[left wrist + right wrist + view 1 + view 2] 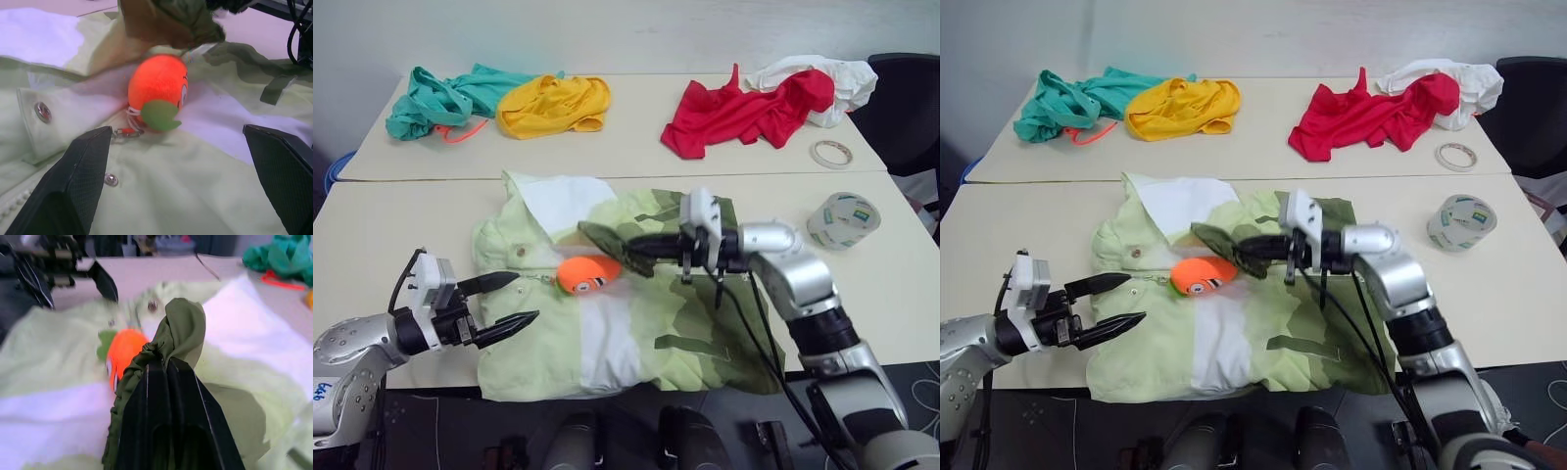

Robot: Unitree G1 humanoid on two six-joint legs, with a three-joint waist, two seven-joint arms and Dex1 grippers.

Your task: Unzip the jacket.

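Note:
The jacket (607,323), in wavy bands of pale green, white and olive, lies flat on the near table. A round orange plush zipper pull (587,274) rests on its chest, hooked to a small ring by silver snaps (43,111). My right gripper (638,250) reaches in from the right, pointing left, and is shut on a bunched olive fold of the jacket (181,328), lifted just above the pull. My left gripper (527,298) hovers open over the jacket's left edge, its fingers (78,181) spread wide with the pull beyond them.
On the far table lie a teal garment (440,98), a yellow garment (553,103), a red garment (734,113), a white cloth (832,83) and a thin tape ring (829,153). A thick tape roll (843,219) stands to the right of the jacket.

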